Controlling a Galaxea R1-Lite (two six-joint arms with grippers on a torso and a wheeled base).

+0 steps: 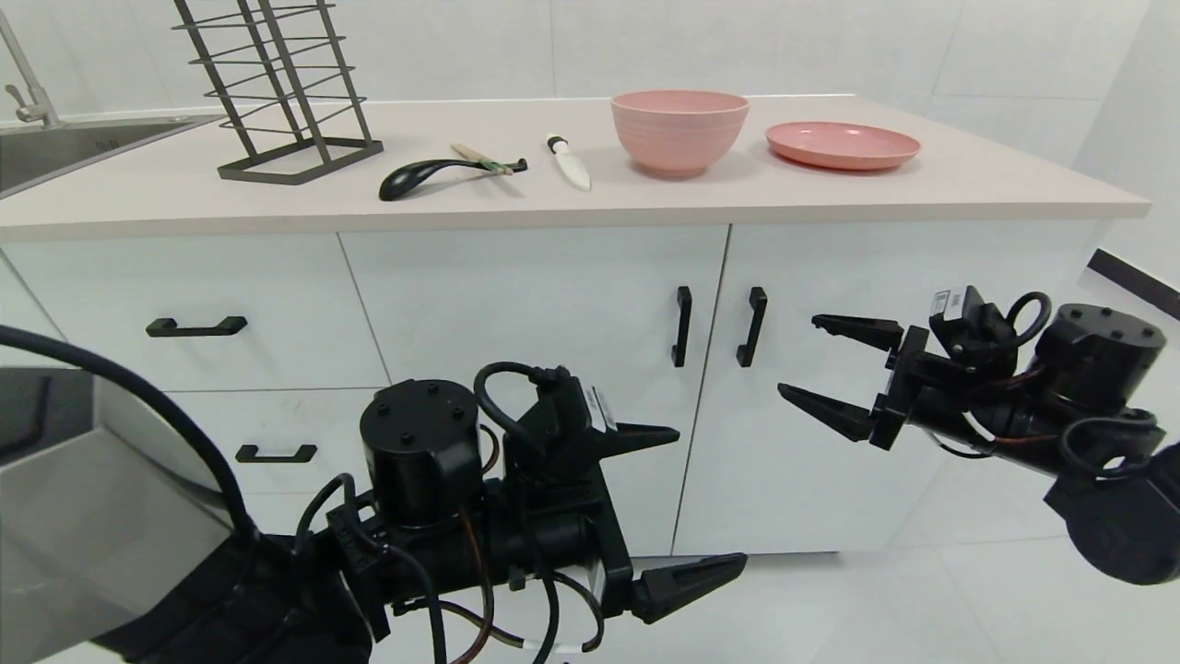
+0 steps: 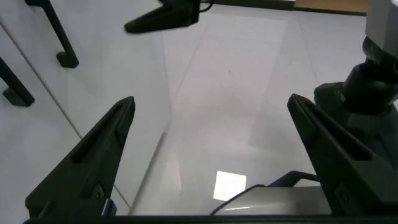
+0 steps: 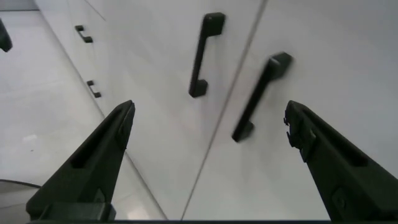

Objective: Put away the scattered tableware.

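On the counter (image 1: 830, 198) lie a black spoon (image 1: 419, 175), a pair of chopsticks (image 1: 480, 158) and a white knife (image 1: 569, 163). Right of them stand a pink bowl (image 1: 679, 129) and a flat pink plate (image 1: 842, 144). A dark wire dish rack (image 1: 281, 88) stands at the counter's left. Both arms hang low in front of the cabinet doors, well below the countertop. My left gripper (image 1: 705, 503) (image 2: 211, 106) is open with nothing between its fingers. My right gripper (image 1: 811, 360) (image 3: 208, 118) is open too, pointing at the black door handles (image 3: 205, 55).
A steel sink (image 1: 55, 148) with a tap (image 1: 23, 78) sits at the counter's far left. White cabinet doors and drawers with black handles (image 1: 682, 325) face me below. White floor tiles (image 1: 968, 590) spread to the right of the cabinet.
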